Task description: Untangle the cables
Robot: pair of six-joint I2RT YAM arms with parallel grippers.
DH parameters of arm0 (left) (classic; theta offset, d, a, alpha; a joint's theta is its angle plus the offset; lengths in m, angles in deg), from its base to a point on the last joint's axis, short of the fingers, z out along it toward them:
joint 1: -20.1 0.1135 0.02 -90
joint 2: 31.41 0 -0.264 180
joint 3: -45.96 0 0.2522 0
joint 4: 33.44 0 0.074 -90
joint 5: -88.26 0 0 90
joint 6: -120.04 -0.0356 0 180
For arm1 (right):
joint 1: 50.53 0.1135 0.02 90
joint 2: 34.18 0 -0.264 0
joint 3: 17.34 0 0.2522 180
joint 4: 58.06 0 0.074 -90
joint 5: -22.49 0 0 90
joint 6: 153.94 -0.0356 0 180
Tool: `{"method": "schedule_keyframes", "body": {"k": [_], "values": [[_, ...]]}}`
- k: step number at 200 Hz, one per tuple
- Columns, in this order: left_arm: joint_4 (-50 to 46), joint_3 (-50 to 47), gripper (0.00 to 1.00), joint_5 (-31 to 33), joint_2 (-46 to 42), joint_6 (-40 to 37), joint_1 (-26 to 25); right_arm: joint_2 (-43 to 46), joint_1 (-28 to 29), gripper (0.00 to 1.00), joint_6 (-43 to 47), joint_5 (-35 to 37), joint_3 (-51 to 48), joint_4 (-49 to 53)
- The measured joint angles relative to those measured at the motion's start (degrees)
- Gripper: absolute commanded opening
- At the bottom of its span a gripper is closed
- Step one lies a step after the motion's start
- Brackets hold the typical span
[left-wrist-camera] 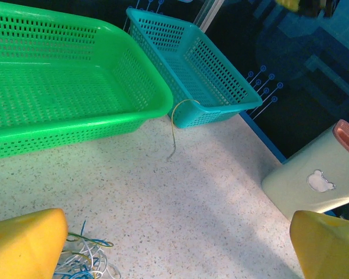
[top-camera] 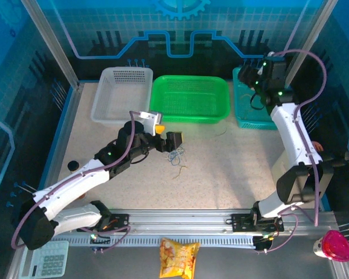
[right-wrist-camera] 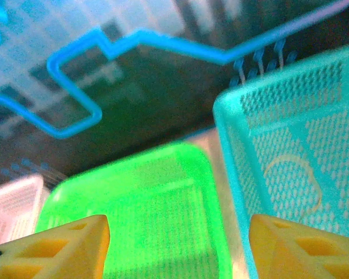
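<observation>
The left hand is raised over the middle of the table. Its wrist view shows its two yellow fingers spread wide with bare tabletop between them, gripping nothing. A clump of blue and white cables lies on the table right beside the finger at the left of that view; the two do not touch. From above, the clump sits just on the near side of that hand, with a yellowish strand lying loose a little nearer still.

The right hand is raised above the teal basket at the far right. Its fingers also stand wide apart and hold nothing.

The left wrist view picks out a thin strand that arches up against the teal basket's near wall, next to the corner of the green basket, and trails down onto the table. The right wrist view looks into the teal basket and shows a pale loop lying inside it, a detail too fine to make out from above. The white basket stands left of the green one.
</observation>
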Motion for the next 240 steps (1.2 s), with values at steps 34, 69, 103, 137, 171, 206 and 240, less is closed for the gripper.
{"method": "schedule_keyframes", "body": {"k": [34, 69, 103, 137, 171, 206, 240], "values": [[0.0, -0.2, 0.99, 0.4, 0.0, 0.1, 0.0, 5.8, 4.1, 0.70, -3.8, -0.4, -15.4, -0.4], [0.0, -0.2, 0.99, 0.4, 0.3, 0.1, 0.0, 9.1, 5.8, 0.73, -7.5, 0.7, -28.2, -1.1], [0.1, -0.2, 0.99, 0.4, 1.8, 0.7, 0.1, 4.2, 6.0, 0.73, -8.4, 2.3, -31.1, -2.1], [0.2, -0.2, 0.99, 0.4, 2.6, 1.2, 0.1, -3.0, 6.0, 0.71, -8.4, 2.4, -31.0, -3.9], [0.4, -0.2, 0.99, 0.4, 2.6, 1.2, 0.1, -8.0, 6.0, 0.67, -8.4, 2.4, -29.9, -5.1], [0.5, -0.2, 0.99, 0.4, 2.6, 1.2, 0.1, -11.6, 6.0, 0.58, -8.2, 2.1, -28.9, -6.6], [0.5, -0.2, 0.99, 0.4, 2.6, 1.4, 0.0, -14.0, 6.1, 0.45, -7.9, 2.2, -27.4, -7.9]]}}
